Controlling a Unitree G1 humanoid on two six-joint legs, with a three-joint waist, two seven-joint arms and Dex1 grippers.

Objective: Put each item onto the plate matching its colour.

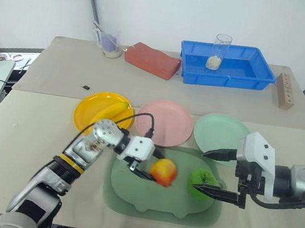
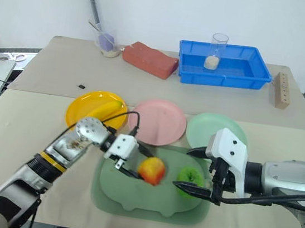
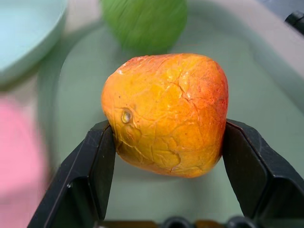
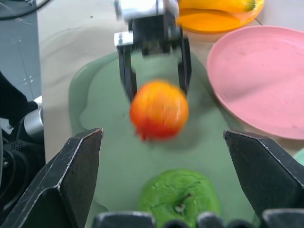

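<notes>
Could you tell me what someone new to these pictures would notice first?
The left gripper closes on the red-and-yellow peach over the dull-green board at the table's near edge. Beside it, the right gripper stands open above the green apple. Behind them sit three plates: yellow with the banana, pink and mint green.

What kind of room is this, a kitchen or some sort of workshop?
Probably a robot test lab, not a kitchen. The fruit is toy fruit, like the peach on a green board; coloured plastic plates are lined up on a plain table, with a blue bin behind.
</notes>
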